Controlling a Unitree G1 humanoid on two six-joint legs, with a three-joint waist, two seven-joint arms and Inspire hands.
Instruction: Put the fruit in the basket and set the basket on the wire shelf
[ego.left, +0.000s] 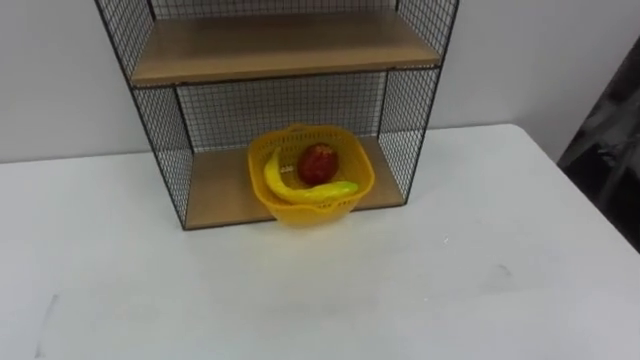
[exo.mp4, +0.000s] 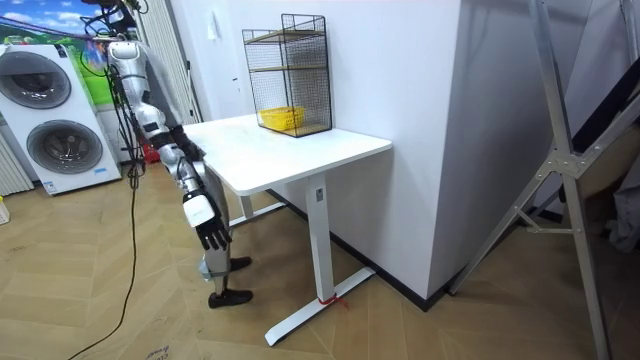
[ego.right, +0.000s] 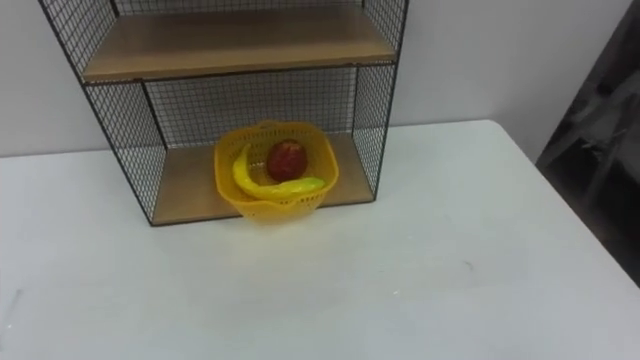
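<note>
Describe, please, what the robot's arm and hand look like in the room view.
The right arm is a chain of silver-grey segments joined by black joints, slim and bare of any covering. The right hand has a pale, whitish back, and its fingers are black.

Silvery-white arm with chunky black joints, black-fingered right hand (exo.mp4: 212, 232) with a whitish back, dark feet, thin black cable trailing off it.

Shelf (ego.left: 280, 45) close from above, far sideways
</note>
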